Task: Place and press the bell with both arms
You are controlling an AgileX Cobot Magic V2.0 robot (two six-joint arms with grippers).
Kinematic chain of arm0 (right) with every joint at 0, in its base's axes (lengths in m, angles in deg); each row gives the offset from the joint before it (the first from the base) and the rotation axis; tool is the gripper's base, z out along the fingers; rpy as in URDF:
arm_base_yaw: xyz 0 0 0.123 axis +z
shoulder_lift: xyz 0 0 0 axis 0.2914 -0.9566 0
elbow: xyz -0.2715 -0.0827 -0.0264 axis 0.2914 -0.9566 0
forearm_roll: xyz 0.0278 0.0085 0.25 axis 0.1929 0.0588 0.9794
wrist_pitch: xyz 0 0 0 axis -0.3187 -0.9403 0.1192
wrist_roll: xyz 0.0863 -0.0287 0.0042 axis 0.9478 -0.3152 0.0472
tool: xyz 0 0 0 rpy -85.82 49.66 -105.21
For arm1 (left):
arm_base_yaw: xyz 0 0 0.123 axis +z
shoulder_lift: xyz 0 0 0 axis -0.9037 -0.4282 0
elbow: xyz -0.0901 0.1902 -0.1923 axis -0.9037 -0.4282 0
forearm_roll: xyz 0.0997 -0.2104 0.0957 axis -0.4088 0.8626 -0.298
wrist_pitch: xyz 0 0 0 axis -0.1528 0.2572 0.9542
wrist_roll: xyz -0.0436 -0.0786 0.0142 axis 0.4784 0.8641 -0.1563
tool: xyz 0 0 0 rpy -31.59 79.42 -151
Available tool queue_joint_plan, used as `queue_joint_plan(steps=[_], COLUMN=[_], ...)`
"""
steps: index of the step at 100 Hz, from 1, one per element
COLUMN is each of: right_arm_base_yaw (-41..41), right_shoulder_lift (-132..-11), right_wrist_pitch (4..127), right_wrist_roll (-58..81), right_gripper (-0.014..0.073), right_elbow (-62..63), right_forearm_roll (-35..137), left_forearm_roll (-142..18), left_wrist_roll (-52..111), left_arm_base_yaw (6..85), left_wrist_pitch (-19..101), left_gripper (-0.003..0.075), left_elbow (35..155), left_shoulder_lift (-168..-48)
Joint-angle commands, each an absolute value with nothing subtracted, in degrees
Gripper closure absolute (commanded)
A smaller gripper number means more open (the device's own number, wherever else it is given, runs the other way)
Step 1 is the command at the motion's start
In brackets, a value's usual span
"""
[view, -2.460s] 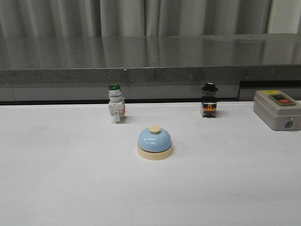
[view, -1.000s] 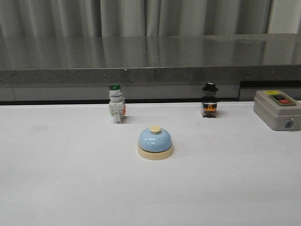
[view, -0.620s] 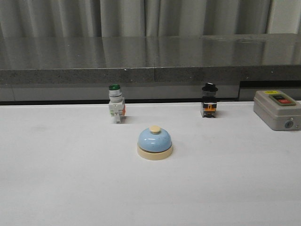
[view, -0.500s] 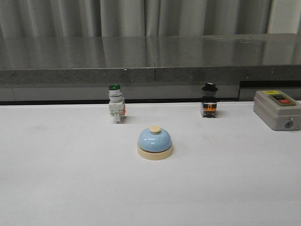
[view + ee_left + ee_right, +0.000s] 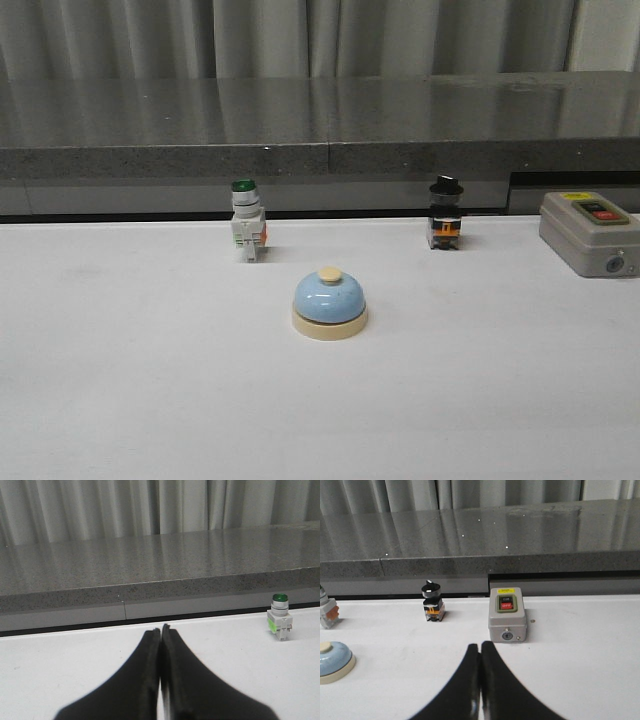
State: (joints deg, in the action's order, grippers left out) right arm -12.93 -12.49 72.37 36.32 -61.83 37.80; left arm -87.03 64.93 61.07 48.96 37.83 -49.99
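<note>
Bell (image 5: 330,303) sits upright mid-desk (image 5: 150,400), no arm near it. Left end effector (image 5: 160,640) and right end effector (image 5: 480,655) both closed, empty. Glossy dome looks slippery, rigid, probably light; grip the cream base rim, not the dome.

The bell (image 5: 330,305) has a glossy light-blue dome, faintly speckled, over a cream base with a cream button. Behind it, left, the push-button switch (image 5: 246,222) is white with a green cap; right, the selector switch (image 5: 445,214) is black with orange. The box (image 5: 589,233) is grey with a red button and yellow label. The table (image 5: 150,380) is white.
</note>
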Motion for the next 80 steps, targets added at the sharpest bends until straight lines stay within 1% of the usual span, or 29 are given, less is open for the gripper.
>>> queue_joint_plan(steps=[1, 10, 22, 36, 55, 69, 80], right_arm_base_yaw=[-13.24, -13.24, -13.24, -13.24, -13.24, -13.24, -13.24], right_shoulder_lift=[-11.4, -11.4, -11.93, -16.2, -28.22, -37.93, -44.81], right_wrist_pitch=[81.01, 83.37, 79.73, 66.25, 48.62, 39.36, 34.93], right_wrist_roll=[36.18, 36.85, 39.38, 40.24, 40.18, 39.49, 39.5], right_gripper=[0.0654, 0.0654, 0.0654, 0.0654, 0.0654, 0.0654, 0.0654], right_elbow=[-60.99, -60.02, -55.06, -44.29, -28.93, -20.01, -15.68], right_forearm_roll=[37.77, 38.07, 38.2, 38.25, 38.25, 38.25, 38.25], left_forearm_roll=[-86.93, -86.93, -86.93, -86.93, -86.93, -86.93, -86.93], left_wrist_roll=[65.28, 65.28, 65.28, 65.28, 65.28, 65.28, 65.28], left_arm_base_yaw=[61.08, 61.08, 61.08, 61.08, 61.08, 61.08, 61.08], left_wrist_pitch=[54.14, 54.14, 54.14, 54.14, 54.14, 54.14, 54.14], left_gripper=[0.074, 0.074, 0.074, 0.074, 0.074, 0.074, 0.074], left_elbow=[35.37, 35.37, 35.37, 35.37, 35.37, 35.37, 35.37], left_shoulder_lift=[-48.33, -48.33, -48.33, -48.33, -48.33, -48.33, -48.33])
